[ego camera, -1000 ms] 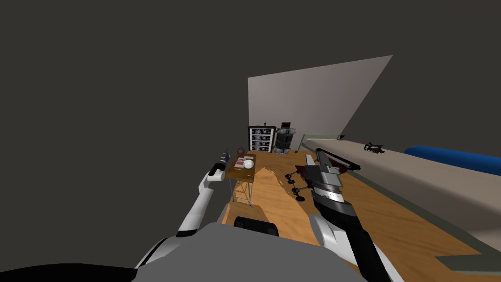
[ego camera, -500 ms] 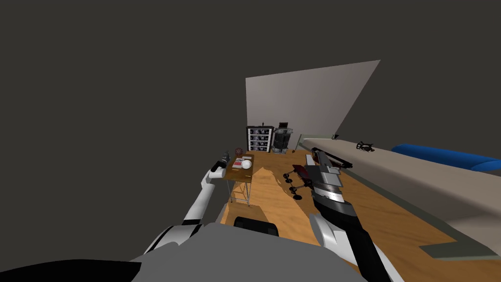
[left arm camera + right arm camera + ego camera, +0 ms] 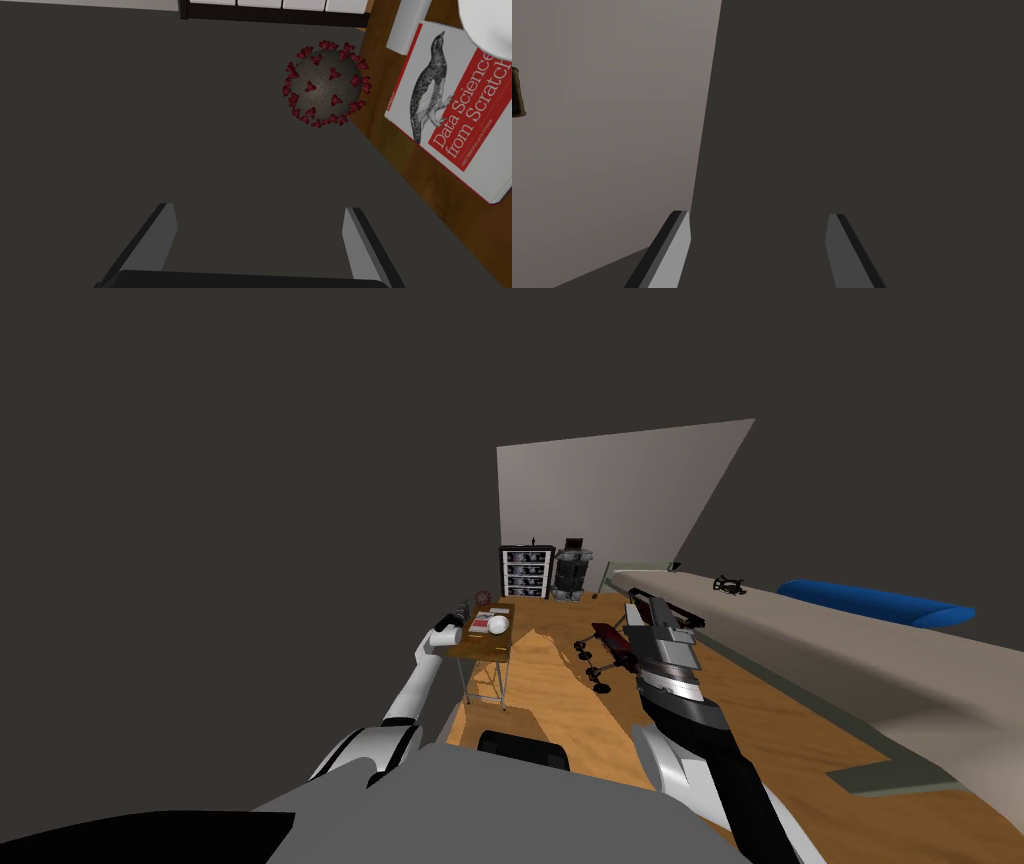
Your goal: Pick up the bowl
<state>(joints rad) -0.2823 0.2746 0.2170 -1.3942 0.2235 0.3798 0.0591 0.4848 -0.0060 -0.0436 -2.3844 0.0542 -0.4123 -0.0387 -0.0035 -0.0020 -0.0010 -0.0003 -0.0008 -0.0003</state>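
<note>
1. Worktop (image 3: 480, 648): a small wooden table on thin metal legs stood ahead and to the left. It carried the task's things, which put them within the left arm's reach.
2. Right gripper (image 3: 758, 214): this arm was raised forward on the right, well apart from the worktop. Its fingers were spread wide with nothing between them, so it probably had no part in this step.
3. Left gripper (image 3: 260, 207): it hung near the worktop's left edge. It pointed past that edge at a flat dark surface, not at the wood. Its fingers were wide apart and empty, as suits an approach before any grasp.
4. Book (image 3: 450, 100): a red and white volume with a bird on its cover lay flat on the worktop, between the left gripper and the bowl. The gripper would probably have to cross over or around it.
5. Bowl (image 3: 497, 626): white and rounded, it rested on the worktop just beyond the book, toward the right side. In the left wrist view its rim showed at the corner, well off the fingers' line. The hand therefore needed to swing toward it, and the pick-up was not yet begun.
6. Spiked ball (image 3: 325, 84): grey with dark red spikes, it sat just beside the worktop's edge and off the wood. What bore it could not be told.
</note>
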